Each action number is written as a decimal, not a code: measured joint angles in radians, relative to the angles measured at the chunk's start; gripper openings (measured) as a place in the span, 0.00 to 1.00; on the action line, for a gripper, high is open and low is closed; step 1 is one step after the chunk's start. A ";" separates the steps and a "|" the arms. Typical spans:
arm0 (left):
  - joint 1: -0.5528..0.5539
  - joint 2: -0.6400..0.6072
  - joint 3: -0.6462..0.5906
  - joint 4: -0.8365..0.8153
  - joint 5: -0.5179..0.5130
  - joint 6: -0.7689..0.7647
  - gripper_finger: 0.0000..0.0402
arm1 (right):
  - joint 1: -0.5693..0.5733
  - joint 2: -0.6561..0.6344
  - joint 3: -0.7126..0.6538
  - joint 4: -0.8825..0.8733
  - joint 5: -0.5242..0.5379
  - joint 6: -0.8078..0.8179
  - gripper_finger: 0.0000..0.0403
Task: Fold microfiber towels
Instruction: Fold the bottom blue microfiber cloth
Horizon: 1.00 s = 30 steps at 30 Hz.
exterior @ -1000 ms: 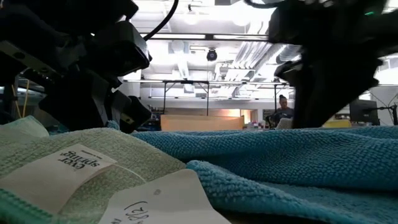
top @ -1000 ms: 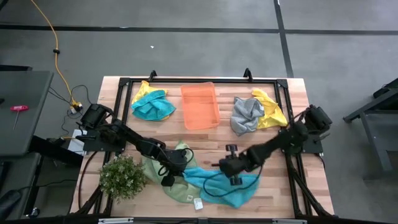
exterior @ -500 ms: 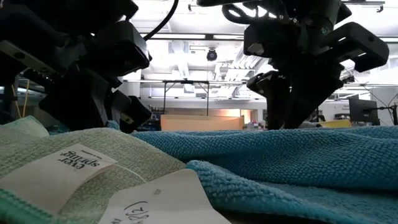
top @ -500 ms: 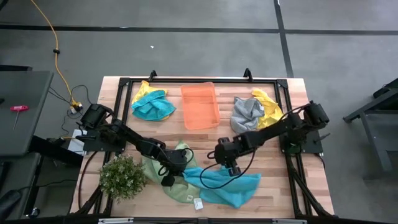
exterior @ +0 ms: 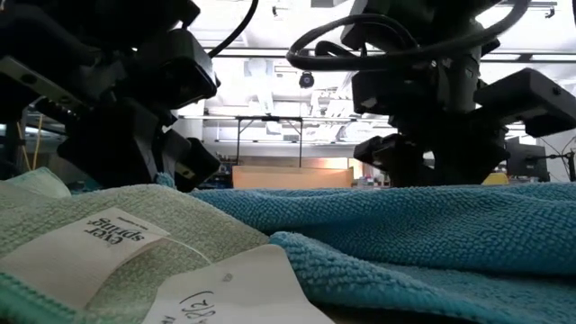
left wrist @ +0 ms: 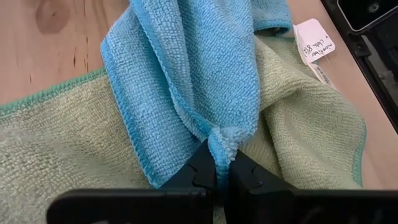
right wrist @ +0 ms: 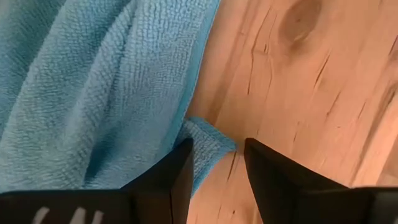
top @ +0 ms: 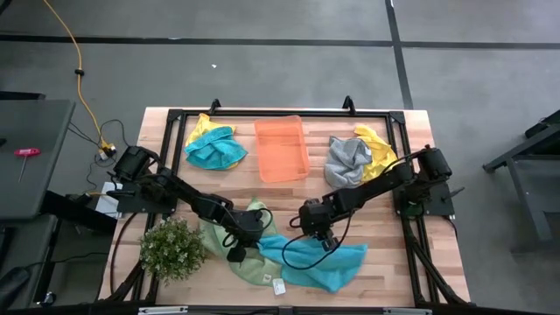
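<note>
Nearest the front edge of the desk (top: 411,166) lies a white tag (top: 279,285), at the rim of the green towel (top: 229,249). The teal towel (top: 319,262) lies spread partly over the green one, reaching right along the front of the desk. A plant (top: 172,248) stands at front left, just beside the green towel.

Left gripper (top: 247,236): down on the overlap of the two towels. Fingers (left wrist: 200,171) pinched tight on a bunched fold of the teal towel (left wrist: 186,81), green towel (left wrist: 56,155) under it on both sides; tag (left wrist: 316,42) near the far corner.

Right gripper (top: 317,229): at the teal towel's back edge, mid-desk. Fingers (right wrist: 177,168) stand apart with a narrow gap, a corner of the teal towel (right wrist: 93,81) lying between them on bare wood; not gripped.

Low view: tag (exterior: 99,234) and green towel in front, teal towel (exterior: 423,225) behind, both grippers above it.

Farther back: an orange bin (top: 281,149) at centre, a yellow and teal pile (top: 213,144) to its left, a grey towel (top: 346,162) against a yellow towel (top: 381,153) to its right.
</note>
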State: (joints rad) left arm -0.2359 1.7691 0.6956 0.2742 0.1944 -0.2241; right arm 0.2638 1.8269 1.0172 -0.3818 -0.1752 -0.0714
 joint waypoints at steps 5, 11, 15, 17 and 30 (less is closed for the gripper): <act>0.000 0.000 0.000 0.005 0.000 0.019 0.00 | 0.001 -0.001 0.001 0.004 -0.002 -0.008 0.34; 0.000 0.000 0.000 0.008 0.000 0.018 0.00 | 0.011 -0.002 0.000 0.022 -0.002 -0.023 0.34; 0.000 0.000 0.000 0.008 0.000 0.019 0.00 | 0.025 -0.003 0.000 0.030 -0.002 -0.044 0.25; 0.000 0.000 0.000 0.008 0.000 0.018 0.00 | 0.029 -0.003 0.000 0.024 -0.003 -0.045 0.16; 0.002 -0.012 0.000 0.009 0.001 0.019 0.00 | 0.032 -0.128 -0.001 -0.077 0.148 -0.004 0.00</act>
State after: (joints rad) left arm -0.2338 1.7567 0.6952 0.2836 0.1951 -0.2056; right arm 0.2955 1.6989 1.0161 -0.4586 -0.0276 -0.0749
